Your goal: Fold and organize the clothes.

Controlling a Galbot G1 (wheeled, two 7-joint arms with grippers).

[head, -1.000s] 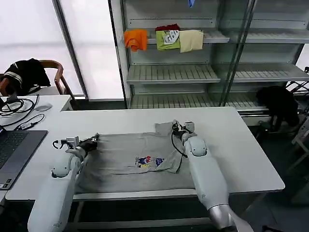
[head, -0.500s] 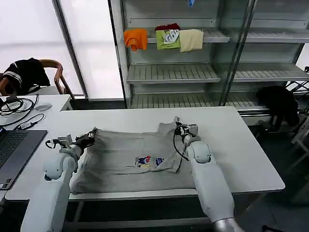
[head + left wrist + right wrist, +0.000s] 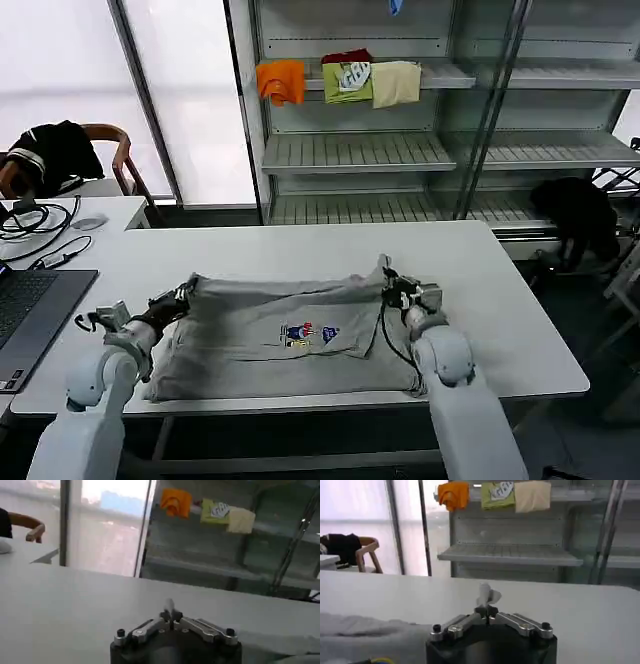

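The clothes, a light grey T-shirt with a small multicoloured chest print, lie spread on the white table. My left gripper is shut on the shirt's far left corner. My right gripper is shut on the far right corner, which stands up in a small peak. In the left wrist view the left gripper pinches a thin sliver of grey cloth. In the right wrist view the right gripper holds a tuft of cloth, and more of the shirt lies beside it.
A laptop and cables sit at the table's left. Behind stands a shelf unit with orange, green and cream folded garments. A chair with a black garment is at far left, and another black garment is at right.
Both arms have drawn back toward the table's near edge. The right gripper moved right and nearer, carrying its corner of the shirt, so the far edge now stretches wider between the grippers.
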